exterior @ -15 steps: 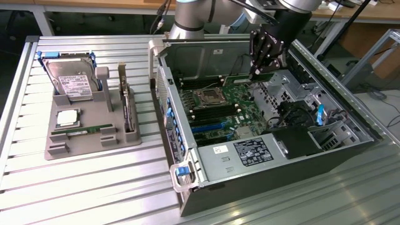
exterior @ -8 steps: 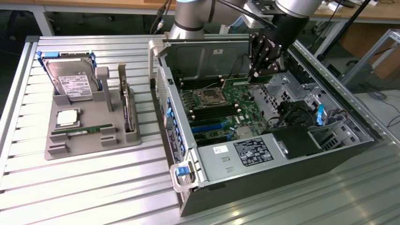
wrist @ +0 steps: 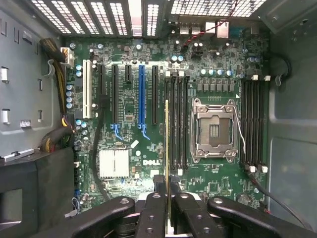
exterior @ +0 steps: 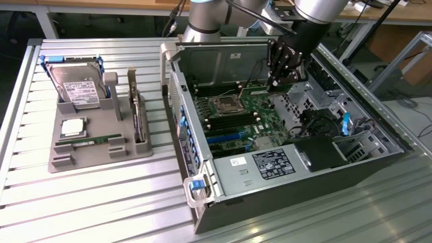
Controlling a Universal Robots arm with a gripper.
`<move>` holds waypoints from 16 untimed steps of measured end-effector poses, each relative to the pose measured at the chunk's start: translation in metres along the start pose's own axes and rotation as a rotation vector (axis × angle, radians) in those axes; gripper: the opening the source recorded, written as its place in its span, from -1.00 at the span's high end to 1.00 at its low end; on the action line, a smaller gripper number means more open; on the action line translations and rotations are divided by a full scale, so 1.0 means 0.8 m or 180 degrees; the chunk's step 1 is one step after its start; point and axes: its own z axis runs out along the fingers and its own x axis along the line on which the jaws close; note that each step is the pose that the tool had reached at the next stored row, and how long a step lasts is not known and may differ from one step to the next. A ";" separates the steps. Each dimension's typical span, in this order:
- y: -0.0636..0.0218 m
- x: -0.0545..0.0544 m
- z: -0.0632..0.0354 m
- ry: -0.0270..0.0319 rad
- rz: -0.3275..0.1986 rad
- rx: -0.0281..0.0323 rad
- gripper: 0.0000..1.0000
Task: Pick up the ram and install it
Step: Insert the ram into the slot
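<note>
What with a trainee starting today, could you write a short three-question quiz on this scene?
1. True or false: the end effector is empty.
2. Where is the second ram stick? A) lying in the grey tray beside the case; B) plugged into a slot; C) on the floor.
3. Fill in: the held ram runs parallel to the black slots of the green ______ inside the open computer case.

Key: 1 false, it is shut on the ram. 2 A. 3 motherboard.
</note>
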 end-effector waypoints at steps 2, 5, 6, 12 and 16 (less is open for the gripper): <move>0.000 0.000 0.004 0.0000 0.0000 0.0000 0.73; 0.000 0.001 0.008 0.0000 0.0000 0.0000 0.73; 0.000 0.001 0.009 0.0000 0.0000 0.0000 0.73; -0.001 0.001 0.017 0.0000 0.0000 0.0000 0.73; -0.001 0.001 0.021 0.0000 0.0000 0.0000 0.73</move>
